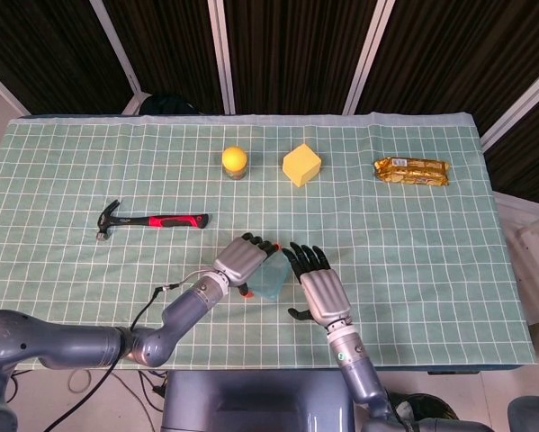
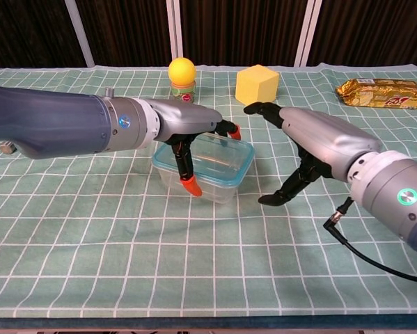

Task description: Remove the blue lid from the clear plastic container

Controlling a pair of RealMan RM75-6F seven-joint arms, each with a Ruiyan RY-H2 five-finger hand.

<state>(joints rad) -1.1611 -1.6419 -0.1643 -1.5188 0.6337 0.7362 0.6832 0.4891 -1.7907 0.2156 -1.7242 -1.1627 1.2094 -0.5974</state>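
The clear plastic container [image 2: 209, 182] with its blue lid [image 2: 229, 161] stands on the green checked cloth near the table's front middle, also seen in the head view as the container [image 1: 267, 281]. My left hand [image 2: 184, 132] grips it from above and from its left side, orange thumb tip at the near wall, orange fingertip at the far side; the left hand [image 1: 244, 259] covers most of it from overhead. My right hand [image 2: 312, 142] hovers open just right of the container, fingers spread, thumb low, apart from the lid. The right hand [image 1: 316, 286] lies beside the box.
A yellow-capped bottle [image 1: 236, 162], a yellow block [image 1: 301, 165] and a gold snack packet [image 1: 412, 171] stand along the far side. A hammer [image 1: 152, 220] lies at the left. A cable [image 2: 375, 254] trails from the right wrist.
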